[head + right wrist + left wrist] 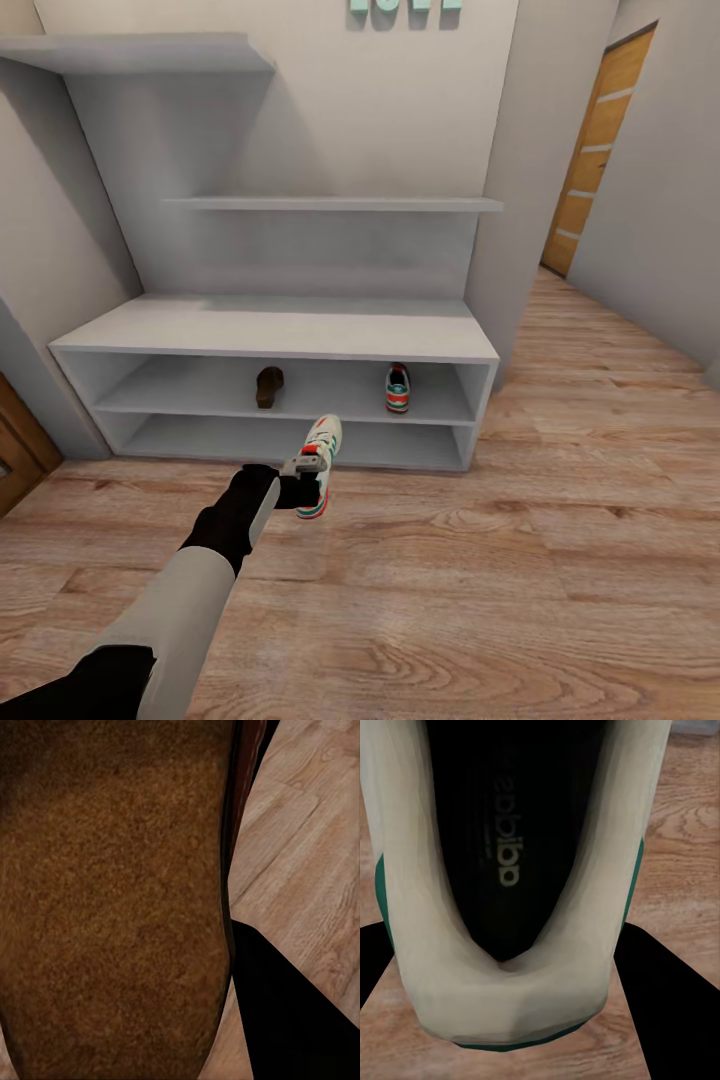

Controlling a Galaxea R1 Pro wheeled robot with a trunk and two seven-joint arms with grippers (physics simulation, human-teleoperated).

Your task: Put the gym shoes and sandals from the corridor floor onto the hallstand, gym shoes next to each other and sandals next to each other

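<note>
The pale grey hallstand [280, 335] holds one brown sandal [269, 386] and one white, green-striped gym shoe [398, 388] well apart on its upper open shelf. The left arm reaches forward, its pincer [303, 478] clamped on the second gym shoe [320, 465] above the plank floor [520, 560]. The right pincer grips a brown sandal [112, 907].

home corridor: shoe rack [270, 330], wooden door [598, 150]
</note>
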